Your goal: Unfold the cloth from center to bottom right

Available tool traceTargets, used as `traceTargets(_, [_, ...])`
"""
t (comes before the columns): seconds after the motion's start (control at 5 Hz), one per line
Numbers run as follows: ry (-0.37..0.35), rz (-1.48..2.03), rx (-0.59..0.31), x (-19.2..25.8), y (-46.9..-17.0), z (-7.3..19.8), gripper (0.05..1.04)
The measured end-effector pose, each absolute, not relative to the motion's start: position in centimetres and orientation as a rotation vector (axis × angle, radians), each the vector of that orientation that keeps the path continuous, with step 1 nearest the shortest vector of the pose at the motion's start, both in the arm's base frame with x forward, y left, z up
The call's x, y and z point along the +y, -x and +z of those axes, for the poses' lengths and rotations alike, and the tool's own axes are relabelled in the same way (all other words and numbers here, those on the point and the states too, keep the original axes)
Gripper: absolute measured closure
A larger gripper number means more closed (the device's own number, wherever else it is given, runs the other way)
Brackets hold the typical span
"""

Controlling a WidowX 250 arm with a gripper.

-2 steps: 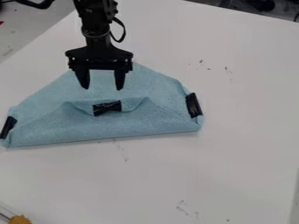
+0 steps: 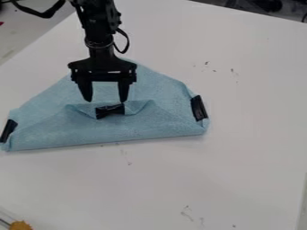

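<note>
The gripper (image 2: pixel 105 99) hangs over the middle of the light blue cloth (image 2: pixel 156 123), open, with nothing between its fingers. The cloth lies folded, with a long straight edge toward the front and a peak at the back. Black tape (image 2: pixel 110 111) marks the folded-over corner at the cloth's center, just below the fingertips; the right fingertip is just above the tape's upper right end in view. Whether they touch, I cannot tell. More black tape wraps the cloth's right corner and its left corner.
The cloth rests on a white table (image 2: pixel 240 134) with small dark scuffs. A yellow-brown object (image 2: pixel 20 225) with a thin rod sits at the bottom left corner. Dark items stand beyond the table's back edge.
My gripper has come down and slightly toward the front, closer to the taped center corner. The cloth has not moved.
</note>
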State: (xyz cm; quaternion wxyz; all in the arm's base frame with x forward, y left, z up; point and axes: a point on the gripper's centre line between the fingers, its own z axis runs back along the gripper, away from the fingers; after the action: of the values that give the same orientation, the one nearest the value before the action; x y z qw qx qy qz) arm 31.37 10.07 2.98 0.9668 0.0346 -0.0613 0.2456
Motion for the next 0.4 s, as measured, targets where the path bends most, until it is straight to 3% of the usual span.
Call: traceTargets(0.4, [-0.036, 0.500, -0.129, 8.71, -30.53, 2.40, 0.083])
